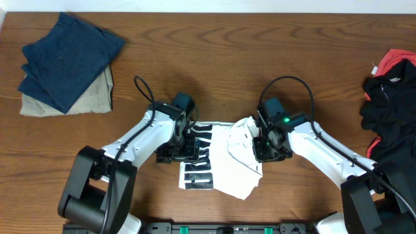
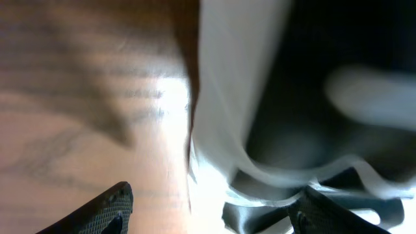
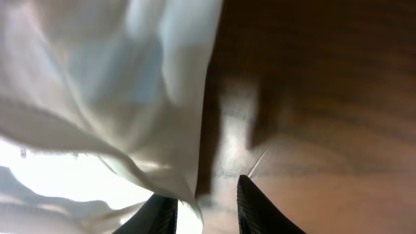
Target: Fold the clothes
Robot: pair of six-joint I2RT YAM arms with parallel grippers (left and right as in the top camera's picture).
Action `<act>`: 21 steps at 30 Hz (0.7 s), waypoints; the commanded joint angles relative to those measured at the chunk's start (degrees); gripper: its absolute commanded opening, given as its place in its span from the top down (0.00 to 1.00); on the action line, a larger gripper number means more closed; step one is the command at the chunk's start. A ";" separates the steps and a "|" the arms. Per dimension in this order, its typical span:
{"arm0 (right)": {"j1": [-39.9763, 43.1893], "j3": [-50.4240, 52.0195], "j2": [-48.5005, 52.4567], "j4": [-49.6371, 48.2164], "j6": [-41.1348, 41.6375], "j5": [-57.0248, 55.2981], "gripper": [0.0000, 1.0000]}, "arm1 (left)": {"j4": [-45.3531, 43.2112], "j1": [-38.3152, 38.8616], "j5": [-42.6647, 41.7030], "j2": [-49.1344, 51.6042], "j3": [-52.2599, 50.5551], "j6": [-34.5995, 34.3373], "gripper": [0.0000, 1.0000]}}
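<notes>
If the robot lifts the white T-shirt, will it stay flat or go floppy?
Probably floppy: the white T-shirt lies bunched in soft folds. Lifted, it would likely droop from wherever it's pinched. Pushing would probably wrinkle it, given its creases.

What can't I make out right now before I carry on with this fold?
- T-shirt lettering: overhead, the left gripper and a fold cover most of it.
- Right gripper: right wrist, cloth blurred at its fingers; gripping or not, unclear.
- Shirt edge under the left arm: left wrist, blurred and cut off below.
- Black and red clothes: overhead, cut by the right edge.
</notes>
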State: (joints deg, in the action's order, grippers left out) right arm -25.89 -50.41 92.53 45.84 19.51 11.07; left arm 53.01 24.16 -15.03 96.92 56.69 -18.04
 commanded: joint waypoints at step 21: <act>-8.04 0.59 -8.90 2.97 -4.81 18.75 0.86 | -10.29 -1.16 9.51 1.64 11.89 -0.44 0.15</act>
State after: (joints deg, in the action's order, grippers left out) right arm -31.59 -52.90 83.20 50.24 14.96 24.32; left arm 42.00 23.24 -6.00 94.98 68.90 -18.20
